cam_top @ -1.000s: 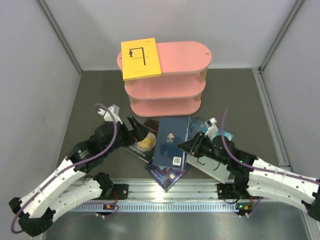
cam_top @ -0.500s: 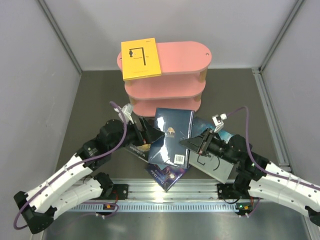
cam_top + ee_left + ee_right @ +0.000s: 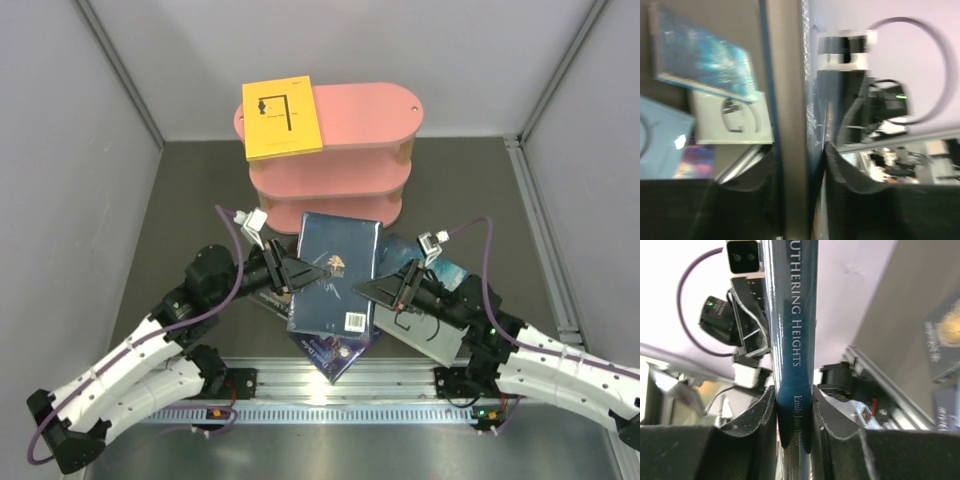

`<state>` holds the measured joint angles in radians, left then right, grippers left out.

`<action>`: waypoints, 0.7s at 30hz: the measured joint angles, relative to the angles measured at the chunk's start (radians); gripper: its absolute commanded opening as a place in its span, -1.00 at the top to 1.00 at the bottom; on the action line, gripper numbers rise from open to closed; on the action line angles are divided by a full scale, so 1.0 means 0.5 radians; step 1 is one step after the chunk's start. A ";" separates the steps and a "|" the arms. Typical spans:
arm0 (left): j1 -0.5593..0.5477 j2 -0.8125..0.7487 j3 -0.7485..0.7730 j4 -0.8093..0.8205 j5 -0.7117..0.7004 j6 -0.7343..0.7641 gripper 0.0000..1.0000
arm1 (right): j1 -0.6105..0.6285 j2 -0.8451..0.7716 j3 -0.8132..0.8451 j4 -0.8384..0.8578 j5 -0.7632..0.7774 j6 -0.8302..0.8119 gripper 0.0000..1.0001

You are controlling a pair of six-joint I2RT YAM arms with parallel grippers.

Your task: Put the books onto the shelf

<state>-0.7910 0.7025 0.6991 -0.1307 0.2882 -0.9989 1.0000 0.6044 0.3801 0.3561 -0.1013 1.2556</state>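
Firmly gripped navy book (image 3: 335, 268): right jaws clamp spine, left jaws (closed too) pinch opposite edge.

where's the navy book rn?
Top view, centre: navy book held up between left gripper and right gripper, over the loose books, just in front of the pink shelf.

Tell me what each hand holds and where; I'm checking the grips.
Both hold the navy blue paperback book: the right hand clamps its spine, the left hand its opposite long edge.
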 measured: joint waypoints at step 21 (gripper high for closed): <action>0.016 0.818 1.898 -0.935 -0.642 0.617 1.00 | 0.001 -0.745 0.511 -0.663 0.311 -0.269 -0.99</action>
<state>-0.7830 1.1114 1.6482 -0.5983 -0.0326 -0.6903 1.0004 0.2321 0.6357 0.0246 0.0544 1.1213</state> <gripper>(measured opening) 0.315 0.995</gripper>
